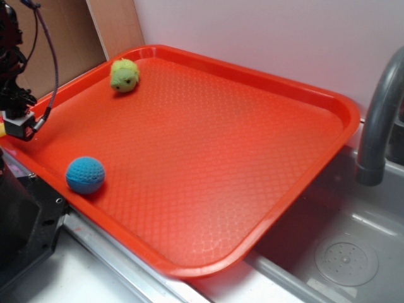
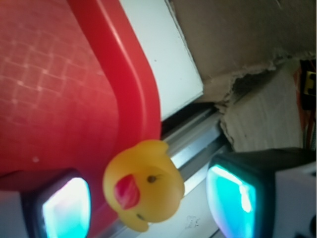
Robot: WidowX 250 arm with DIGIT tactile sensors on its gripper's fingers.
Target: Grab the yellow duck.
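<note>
The yellow duck (image 2: 143, 186), small with a red beak, lies at the outer rim of the red tray (image 2: 129, 84), over a metal strip beside it. My gripper (image 2: 148, 210) is open around it: the left finger (image 2: 64, 208) and the right finger (image 2: 233, 198) flank the duck with gaps on both sides. In the exterior view the gripper (image 1: 16, 123) hangs at the tray's far left edge (image 1: 38, 151), and only a yellow sliver of the duck (image 1: 2, 130) shows at the frame's edge.
A fuzzy lime-green plush toy (image 1: 124, 75) sits at the tray's back left. A blue crocheted ball (image 1: 85, 175) sits near its front left rim. A grey faucet (image 1: 379, 120) and sink drain (image 1: 346, 259) are at the right. Cardboard (image 1: 69, 38) stands behind.
</note>
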